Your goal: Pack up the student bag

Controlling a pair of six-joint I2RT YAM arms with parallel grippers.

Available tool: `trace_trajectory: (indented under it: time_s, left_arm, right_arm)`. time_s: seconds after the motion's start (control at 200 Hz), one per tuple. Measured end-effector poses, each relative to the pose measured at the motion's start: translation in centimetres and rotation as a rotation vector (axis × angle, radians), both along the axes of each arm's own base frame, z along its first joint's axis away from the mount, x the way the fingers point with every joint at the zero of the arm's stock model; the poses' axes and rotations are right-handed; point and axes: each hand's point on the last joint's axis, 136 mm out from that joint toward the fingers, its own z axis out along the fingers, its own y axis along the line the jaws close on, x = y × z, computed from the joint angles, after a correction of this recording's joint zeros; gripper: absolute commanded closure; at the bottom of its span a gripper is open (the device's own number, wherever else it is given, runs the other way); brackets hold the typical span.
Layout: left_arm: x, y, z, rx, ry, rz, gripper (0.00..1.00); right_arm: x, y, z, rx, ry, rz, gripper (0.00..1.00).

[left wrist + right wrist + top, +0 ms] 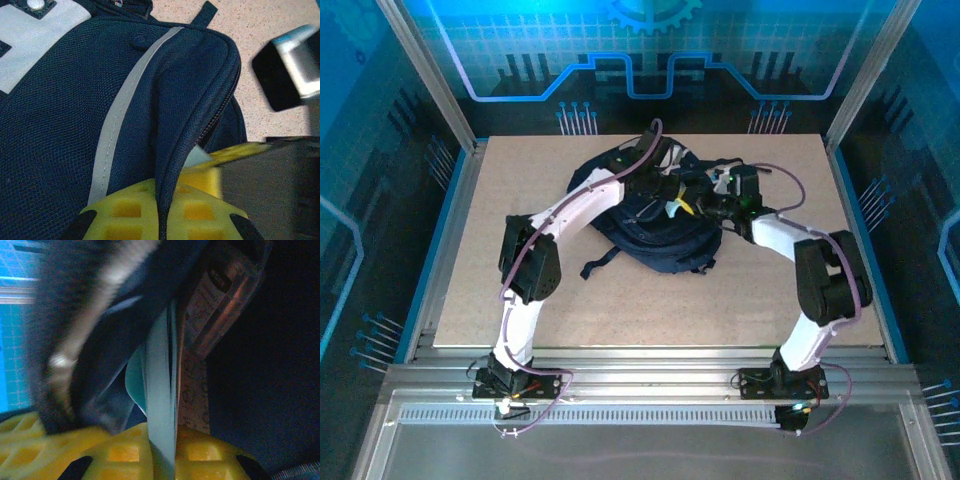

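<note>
Both forearms hide much of the student bag in the top view. It lies on the far half of the speckled chipboard table, about midway left to right. The left wrist view shows its dark navy mesh weave, a smooth light-grey stripe and a white-grey patch cut off by the frame's edge. The left gripper, yellow with waffle-like pads, is clenched on a fold of the bag's fabric below the zip. A yellow finger of the right gripper shows at the opening. The right wrist view is blurred and dim. There the right gripper pinches a thin pale flat strip; what it is I cannot tell. Beside it stands a printed, see-through plastic piece.
</note>
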Motion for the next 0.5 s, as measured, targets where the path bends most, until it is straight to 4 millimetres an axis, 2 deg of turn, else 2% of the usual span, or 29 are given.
trace_trajectory:
  time_s: [0.11, 0.3, 0.42, 0.5]
  left_arm:
    - [0.0, 0.1, 0.1, -0.024, 0.009, 0.003, 1.00]
    - [-0.1, 0.1, 0.1, -0.054, 0.021, 0.005, 1.00]
    - [0.0, 0.1, 0.3, -0.065, 0.022, 0.001, 1.00]
    - [-0.1, 0.0, 0.4, -0.072, 0.023, -0.002, 1.00]
  right_arm:
    - [0.5, 0.6, -1.3, 0.029, 0.048, -0.013, 0.98]
    - [0.9, -0.4, -2.5, 0.029, 0.113, -0.075, 0.92]
    - [0.7, -1.0, -3.7, -0.017, 0.164, -0.109, 0.79]
    - [1.4, -1.8, -3.9, -0.071, 0.182, -0.152, 0.71]
